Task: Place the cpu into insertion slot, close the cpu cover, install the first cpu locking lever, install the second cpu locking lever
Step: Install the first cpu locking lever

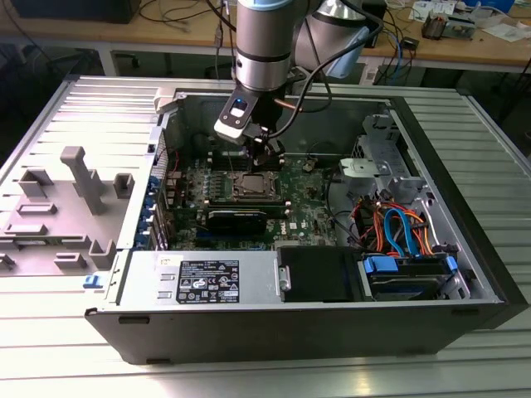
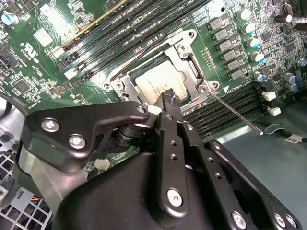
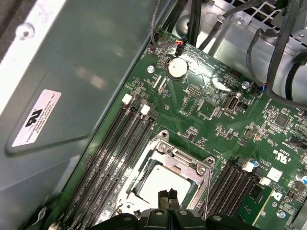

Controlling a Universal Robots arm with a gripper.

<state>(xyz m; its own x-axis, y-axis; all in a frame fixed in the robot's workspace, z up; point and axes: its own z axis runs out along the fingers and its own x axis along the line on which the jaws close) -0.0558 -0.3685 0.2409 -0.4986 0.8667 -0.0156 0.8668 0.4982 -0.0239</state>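
Observation:
The cpu (image 2: 156,81) (image 3: 160,184), a square chip with a silvery-grey top, lies in the insertion slot (image 1: 251,184) on the green motherboard. The cpu cover (image 2: 187,57) (image 3: 184,160), a silver metal frame, lies flat around it, and the chip shows through its window. A thin wire locking lever (image 2: 237,112) sticks out sideways from one corner of the socket, unlatched. My gripper (image 1: 267,153) (image 2: 170,98) (image 3: 167,197) hovers just over the socket's edge with its black fingers pressed together and nothing between them.
Long black memory slots (image 3: 120,143) run on both sides of the socket. A black graphics card (image 1: 236,217) lies in front of it. The case wall (image 3: 86,72) rises close by. The power supply (image 1: 199,278) and the cabled drive cage (image 1: 398,232) fill the case's front and right.

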